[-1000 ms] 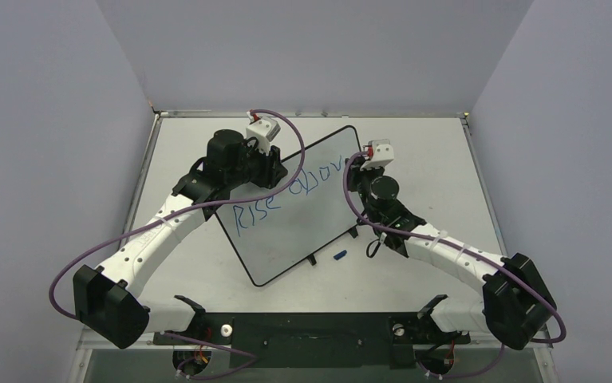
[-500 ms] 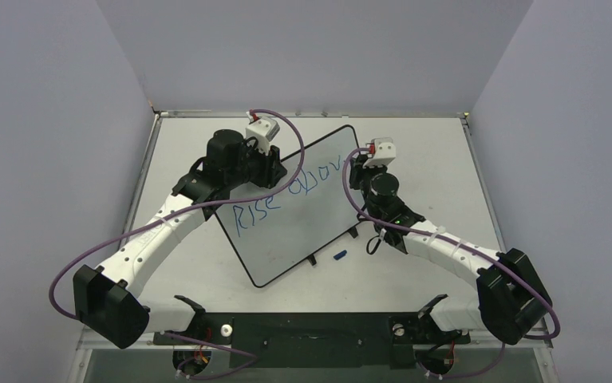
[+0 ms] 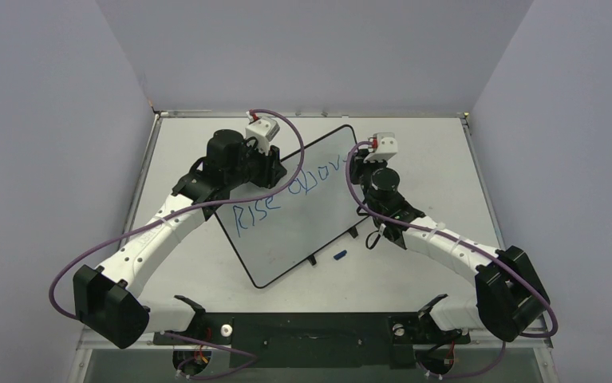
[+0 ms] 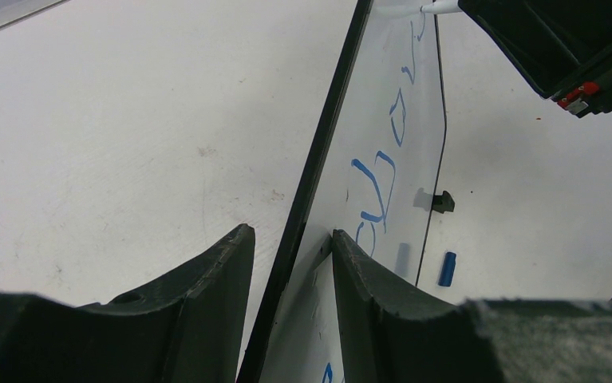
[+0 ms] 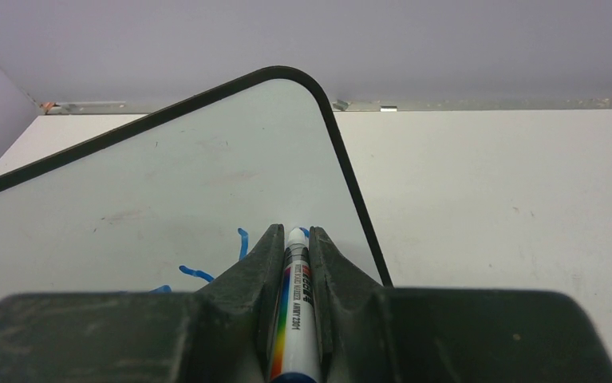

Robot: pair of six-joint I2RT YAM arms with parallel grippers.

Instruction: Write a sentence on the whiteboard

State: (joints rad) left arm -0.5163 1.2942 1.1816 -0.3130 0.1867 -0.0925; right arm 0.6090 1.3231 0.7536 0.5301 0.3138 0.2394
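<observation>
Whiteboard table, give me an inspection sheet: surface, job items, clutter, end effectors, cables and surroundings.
Surface: white table, a few faint marks.
Job's things: whiteboard set diagonal to the table's edges; blue writing reads "RISE", then an unfinished word.
Clutter: small blue cap on the table near the board's lower edge.
End effectors: left end effector straddles the whiteboard's edge, grip unclear; right end effector shut on a marker pointed at the board.
Cables: purple cables loop along both arms; one arcs over the board's top corner.
Surroundings: plain grey walls on three sides.
</observation>
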